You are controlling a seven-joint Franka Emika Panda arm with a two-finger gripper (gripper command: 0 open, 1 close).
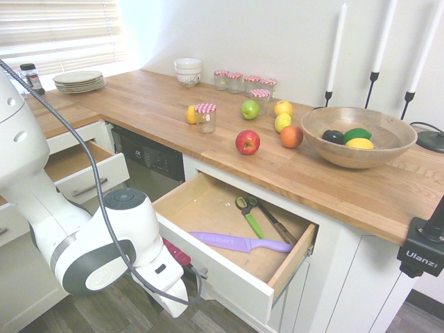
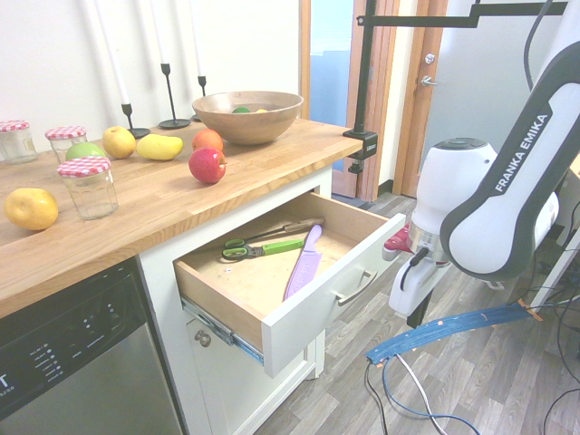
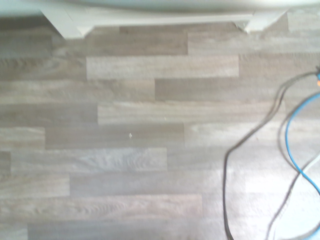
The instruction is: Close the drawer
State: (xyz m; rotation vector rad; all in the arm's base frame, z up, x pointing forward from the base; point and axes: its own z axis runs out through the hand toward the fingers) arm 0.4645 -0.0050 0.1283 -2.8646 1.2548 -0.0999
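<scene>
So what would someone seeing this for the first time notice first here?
Probably the wide white-fronted drawer, pulled well out below the wooden counter, with a lilac knife and green-handled scissors inside. Next, likely the big white arm in front of that drawer, then the broad wooden bowl of produce on the counter, near the tall white candles.

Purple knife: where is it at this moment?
The purple knife lies inside the open drawer, in the first exterior view just nearer the front panel than the green-handled scissors.
</scene>
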